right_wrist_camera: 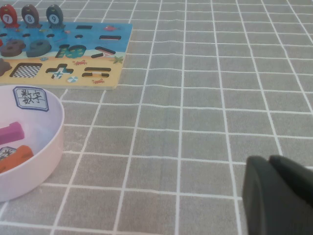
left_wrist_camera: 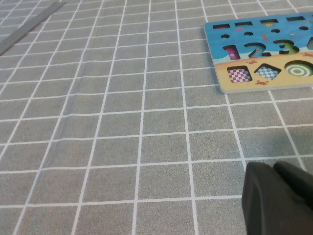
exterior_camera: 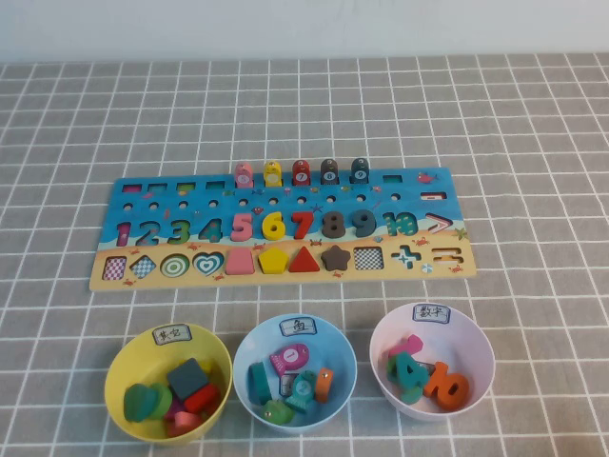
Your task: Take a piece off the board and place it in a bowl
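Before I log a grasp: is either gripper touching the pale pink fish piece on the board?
Apart. The high view shows the pale pink fish piece upright on the board with no arm nearby; left gripper and right gripper sit over bare cloth.

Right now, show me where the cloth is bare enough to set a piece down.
Free: the cloth left of the board, where the left gripper hovers; right of it, beside the pale pink bowl, near the right gripper; behind the board. Crowded: the strip between board, yellow bowl and light blue bowl.
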